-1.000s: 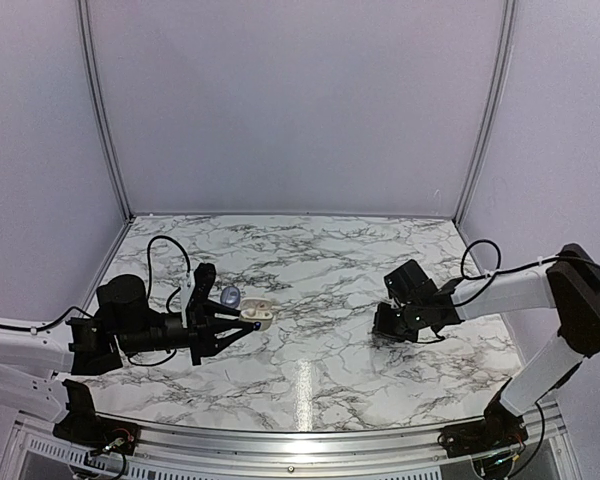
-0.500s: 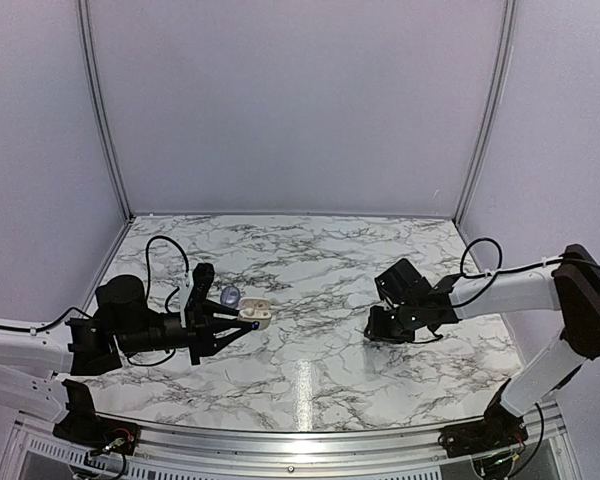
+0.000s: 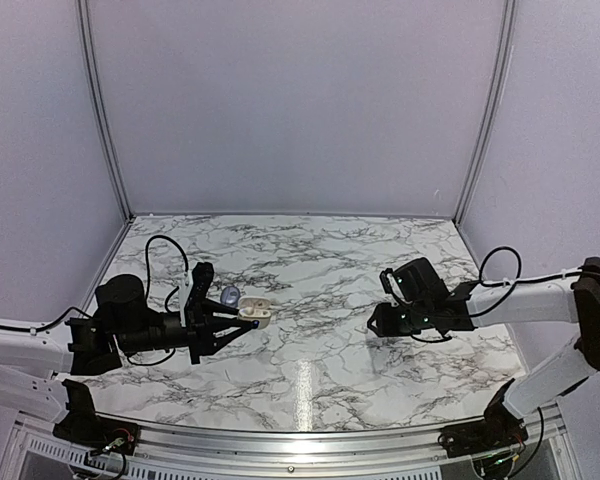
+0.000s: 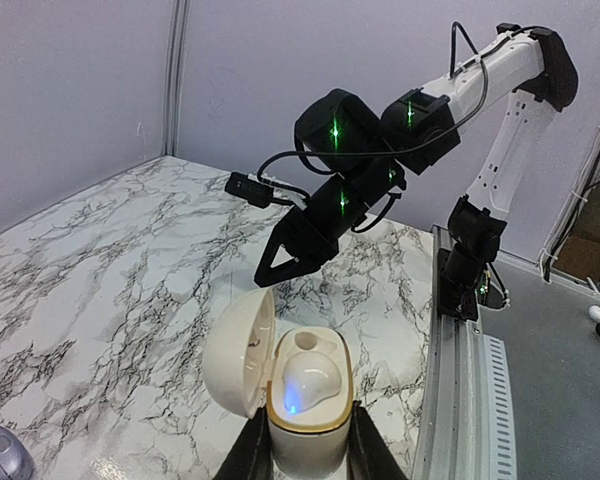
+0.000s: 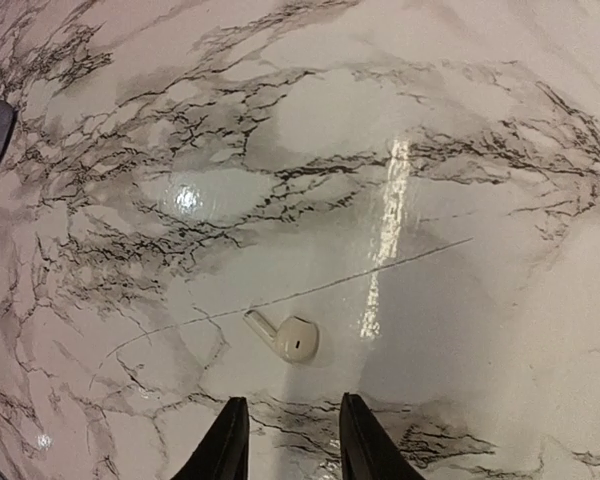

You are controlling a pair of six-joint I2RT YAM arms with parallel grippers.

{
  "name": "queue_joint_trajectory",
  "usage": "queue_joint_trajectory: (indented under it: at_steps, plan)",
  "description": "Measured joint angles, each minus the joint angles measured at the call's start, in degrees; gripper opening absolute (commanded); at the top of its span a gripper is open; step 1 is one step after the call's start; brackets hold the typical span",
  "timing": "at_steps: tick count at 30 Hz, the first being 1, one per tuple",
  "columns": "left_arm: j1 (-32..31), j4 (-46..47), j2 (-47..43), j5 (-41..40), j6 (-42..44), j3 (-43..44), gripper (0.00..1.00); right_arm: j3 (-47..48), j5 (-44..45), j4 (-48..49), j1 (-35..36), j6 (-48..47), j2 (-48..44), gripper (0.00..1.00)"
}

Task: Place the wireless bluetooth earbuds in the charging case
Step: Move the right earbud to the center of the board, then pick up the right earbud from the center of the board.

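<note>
Task is sitting roughly halfway: left end effector (image 4: 306,440) is clamping the open charging case (image 4: 300,420) at left of the desk (image 3: 310,300), one earbud (image 4: 311,380) seemingly sitting inside; second earbud (image 5: 285,338) is lying loose at right, right end effector (image 5: 292,405) hovering over it, jaws parted, holding nothing.

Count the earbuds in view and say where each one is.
2. One earbud lies on the marble table, just ahead of the right gripper. The other earbud appears seated in the open charging case held by the left gripper, beside an empty socket. None seems hidden.
</note>
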Motion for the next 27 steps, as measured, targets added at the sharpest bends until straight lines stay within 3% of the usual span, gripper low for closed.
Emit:
queue_joint_trajectory:
  at_steps: [27]
  plan:
    - [0.0, 0.0, -0.15, -0.02, 0.0, 0.0, 0.0, -0.94, -2.38, 7.85, -0.04, 0.37, 8.02, 0.23]
